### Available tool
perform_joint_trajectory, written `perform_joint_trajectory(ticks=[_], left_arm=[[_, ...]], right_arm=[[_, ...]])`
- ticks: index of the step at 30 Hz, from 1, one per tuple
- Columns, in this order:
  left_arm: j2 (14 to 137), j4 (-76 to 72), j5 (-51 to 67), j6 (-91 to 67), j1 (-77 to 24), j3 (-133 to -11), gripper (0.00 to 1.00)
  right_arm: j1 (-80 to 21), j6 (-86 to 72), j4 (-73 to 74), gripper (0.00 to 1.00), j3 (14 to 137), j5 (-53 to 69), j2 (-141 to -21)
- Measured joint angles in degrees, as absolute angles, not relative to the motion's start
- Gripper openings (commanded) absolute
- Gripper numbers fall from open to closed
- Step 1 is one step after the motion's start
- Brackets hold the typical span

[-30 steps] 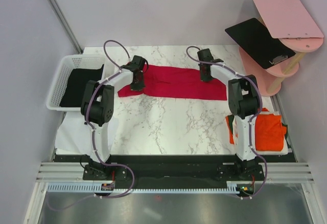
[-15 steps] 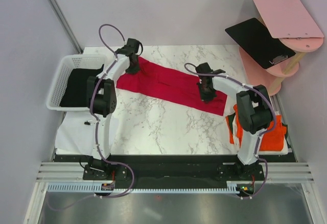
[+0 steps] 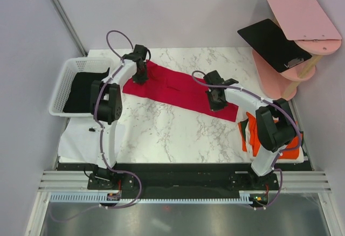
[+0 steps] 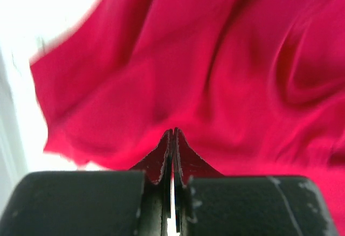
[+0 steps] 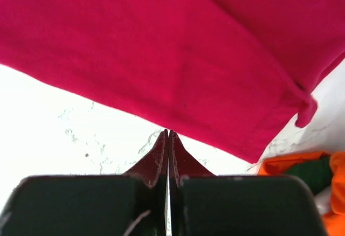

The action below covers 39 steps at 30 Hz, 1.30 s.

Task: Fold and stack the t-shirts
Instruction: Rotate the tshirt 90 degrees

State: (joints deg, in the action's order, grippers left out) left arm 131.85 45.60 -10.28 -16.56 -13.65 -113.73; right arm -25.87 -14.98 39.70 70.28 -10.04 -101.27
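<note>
The left claw [image 3: 141, 78] and the right claw [image 3: 215, 105] are both shut and empty just above the crimson red cloth t-shirt [image 3: 178, 88], which lies on the table; bright orange-red cloth shirts [image 5: 291, 160] lie beside the right claw. The red one seems only half folded; its stacking is not yet done.

The t-shirt [image 3: 178, 88] before me is crimson, the folded shirt [image 5: 337, 209] orange. The tabletop [image 3: 178, 133] is grey-veined white marble.

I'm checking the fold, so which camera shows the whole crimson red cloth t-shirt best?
The top external view: the crimson red cloth t-shirt shows nearly whole, stretched diagonally across the marble table. Each wrist view shows only a close patch of it.
</note>
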Motion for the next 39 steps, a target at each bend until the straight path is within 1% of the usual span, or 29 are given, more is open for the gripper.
perform_joint_trajectory(ticks=[5, 10, 13, 18, 24, 28, 34, 39], left_arm=[[123.02, 43.99, -9.85, -16.60, -14.00, -101.80, 0.02], [114.26, 40.05, -8.60, -16.67, -15.49, -92.75, 0.02], [111.04, 38.24, -8.19, -16.86, -16.95, -89.12, 0.02], [110.04, 36.60, -7.42, -17.06, -18.41, -86.21, 0.02], [110.10, 36.12, -8.40, -17.06, -17.82, -85.97, 0.02], [111.87, 36.03, -8.91, -17.06, -16.97, -87.53, 0.02], [117.80, 36.82, -8.99, -17.06, -14.81, -92.53, 0.02], [122.23, 39.27, -10.22, -17.04, -13.82, -97.17, 0.02]], right_arm=[[-25.87, -14.98, 38.02, 0.00, 72.03, -13.17, -101.97], [-25.85, -15.00, 36.73, 0.00, 74.54, -18.57, -108.90], [-25.74, -15.05, 37.15, 0.00, 76.58, -21.52, -112.25], [-25.34, -15.09, 36.40, 0.00, 82.17, -26.26, -113.19], [-23.97, -14.96, 34.96, 0.00, 89.45, -30.52, -115.18], [-21.78, -14.76, 34.33, 0.00, 92.82, -31.81, -118.52], [-18.63, -14.57, 34.54, 0.00, 94.02, -32.25, -123.76], [-17.34, -14.24, 34.59, 0.00, 94.04, -32.25, -125.34]])
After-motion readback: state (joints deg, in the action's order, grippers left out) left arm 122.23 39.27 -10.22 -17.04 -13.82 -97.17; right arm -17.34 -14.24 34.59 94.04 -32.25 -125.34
